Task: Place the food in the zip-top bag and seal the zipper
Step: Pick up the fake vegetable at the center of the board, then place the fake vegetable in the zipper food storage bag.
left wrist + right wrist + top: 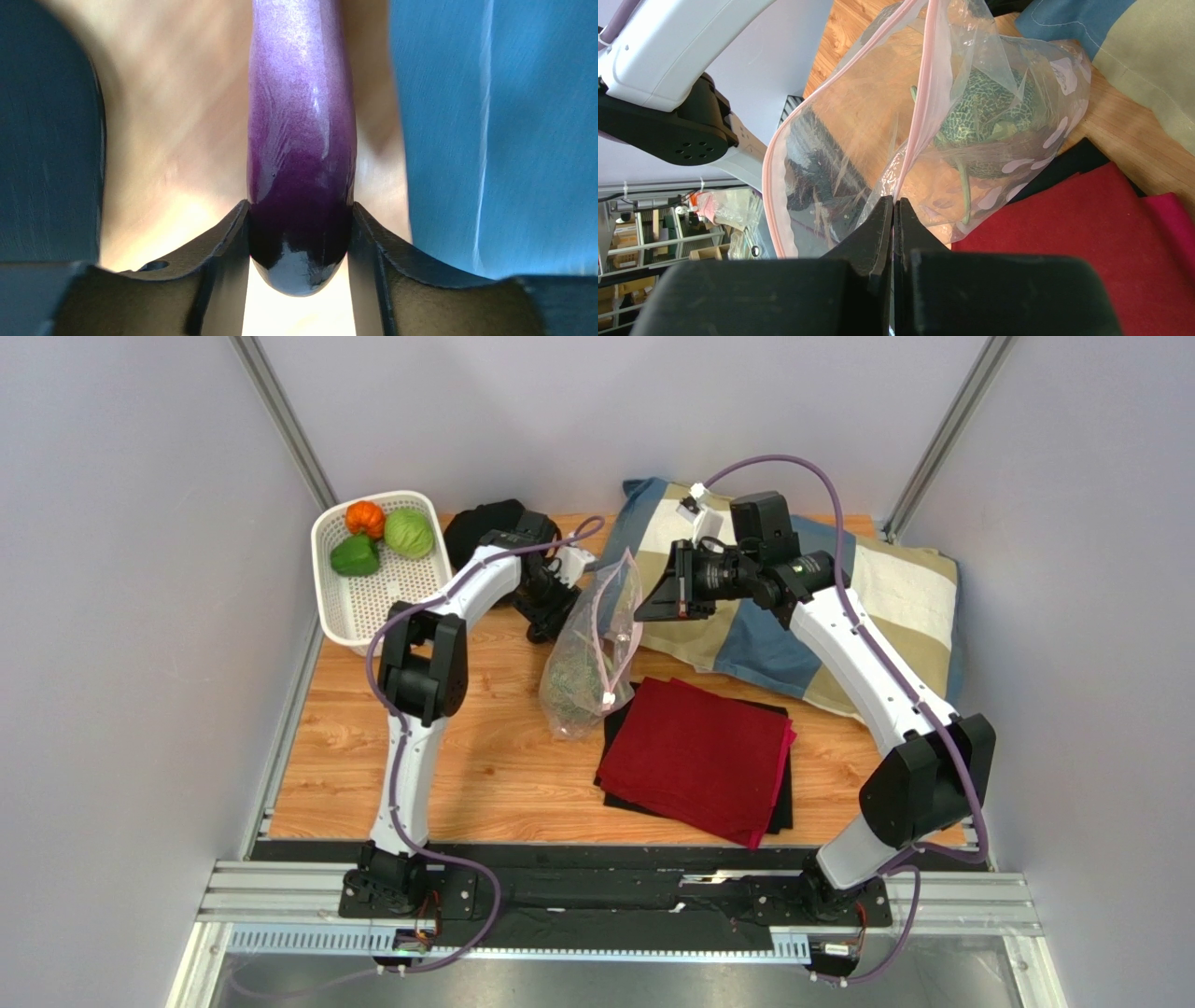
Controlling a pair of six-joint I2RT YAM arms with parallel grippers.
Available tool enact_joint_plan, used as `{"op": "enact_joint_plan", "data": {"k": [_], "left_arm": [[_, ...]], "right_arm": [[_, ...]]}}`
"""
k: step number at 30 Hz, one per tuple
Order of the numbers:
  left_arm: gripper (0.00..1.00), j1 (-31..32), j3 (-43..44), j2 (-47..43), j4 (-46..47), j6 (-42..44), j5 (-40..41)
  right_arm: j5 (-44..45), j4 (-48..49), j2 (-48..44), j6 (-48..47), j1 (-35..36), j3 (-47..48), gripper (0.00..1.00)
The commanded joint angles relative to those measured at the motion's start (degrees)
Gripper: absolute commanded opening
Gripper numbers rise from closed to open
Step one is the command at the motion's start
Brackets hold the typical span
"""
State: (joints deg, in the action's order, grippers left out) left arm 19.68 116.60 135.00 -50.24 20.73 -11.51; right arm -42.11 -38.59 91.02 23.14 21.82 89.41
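Currently basket (337, 609) holds three pieces (407, 532), bag (829, 140) one melon (990, 133), left gripper (300, 231) one eggplant (302, 140).

Overhead view looks down; near right wrist view shares the bag (596, 616)

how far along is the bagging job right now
Done: the melon is inside the zip-top bag. In hand: the left pincer grips the eggplant, and the right pincer pinches the zipper edge, holding the bag open. Left: pumpkin, cabbage and pepper sit in the basket; zipper unsealed.
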Motion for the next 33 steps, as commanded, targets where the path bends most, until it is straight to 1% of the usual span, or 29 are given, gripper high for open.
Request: {"op": "enact_joint_plan", "data": {"k": [1,6,7,10,11,12,13,14,15,16,17,18,19,21,22,23,24,27,30,32,33], "left_arm": [[0.42,-2.54,-4.35,-10.10,-1.09,0.98,-3.96],[0.38,-3.77,-5.24,-16.68,-2.14,0.10,-3.17],[0.34,-4.12,-5.33,-17.39,-2.58,-0.16,-3.17],[0.28,-6.67,-5.85,-21.35,-1.89,-2.97,-5.09],[0.28,-8.76,-6.03,-22.49,-1.45,-4.20,-6.23],[0.26,-9.83,-5.94,-24.94,-1.01,-6.73,-9.38],[0.21,-11.06,-5.59,-26.27,0.13,-8.58,-11.50],[0.20,-12.11,-5.68,-27.76,1.18,-10.43,-13.69],[0.20,-13.95,-5.85,-31.08,2.50,-12.19,-17.72],[0.20,-14.40,-5.94,-32.77,5.04,-15.86,-19.15],[0.19,-14.58,-6.12,-34.44,6.19,-17.20,-20.21],[0.18,-14.58,-6.38,-38.02,7.42,-18.69,-22.22],[0.18,-14.50,-8.21,-39.88,11.00,-22.28,-23.63],[0.18,-14.41,-10.59,-45.14,14.71,-26.51,-25.40],[0.18,-14.32,-13.04,-46.74,18.04,-28.27,-25.58],[0.17,-14.06,-14.02,-48.24,19.38,-30.81,-25.76],[0.17,-13.80,-14.81,-50.69,21.04,-31.62,-24.97],[0.17,-11.60,-18.15,-53.78,22.64,-33.30,-23.04],[0.15,-9.32,-23.33,-55.97,24.30,-34.97,-21.28],[0.15,-7.48,-29.65,-57.56,25.80,-35.06,-19.35],[0.15,-7.12,-34.46,-59.22,27.89,-35.23,-18.47]], "right_arm": [[-1.75,4.92,0.47,2.61,0.23,3.14,0.00],[-2.72,9.31,0.47,6.92,1.73,4.72,0.00],[-2.72,9.84,0.38,8.14,2.08,5.16,0.00],[-2.63,12.13,-0.32,12.36,3.57,5.08,0.00],[-2.37,12.57,-0.49,13.76,4.62,5.08,0.00],[-1.84,13.44,-0.76,14.21,5.15,4.99,0.00],[-1.40,13.63,-0.67,14.39,5.77,5.42,0.00],[-1.05,13.71,-0.41,14.22,6.82,5.78,0.00],[-0.35,14.06,0.03,14.22,7.18,6.13,0.00],[0.09,14.33,1.25,14.30,7.53,6.83,0.00],[0.44,14.50,2.22,14.31,8.05,8.14,0.00],[1.32,14.51,3.27,14.74,8.32,8.94,0.00],[1.59,14.51,5.46,15.01,8.58,9.81,0.00],[2.46,15.46,7.67,16.58,9.55,13.24,0.00],[2.73,15.65,9.07,16.85,9.99,14.82,0.00],[2.82,15.65,11.69,17.20,11.12,19.18,0.00],[2.82,15.30,13.29,17.21,11.74,21.23,0.00],[2.38,15.03,17.25,17.38,13.51,26.51,0.00],[2.82,15.12,18.66,17.91,13.60,26.26,0.00],[2.82,15.30,18.58,18.08,13.16,25.38,0.00],[2.65,15.30,18.23,18.00,12.90,24.94,0.00]]}}
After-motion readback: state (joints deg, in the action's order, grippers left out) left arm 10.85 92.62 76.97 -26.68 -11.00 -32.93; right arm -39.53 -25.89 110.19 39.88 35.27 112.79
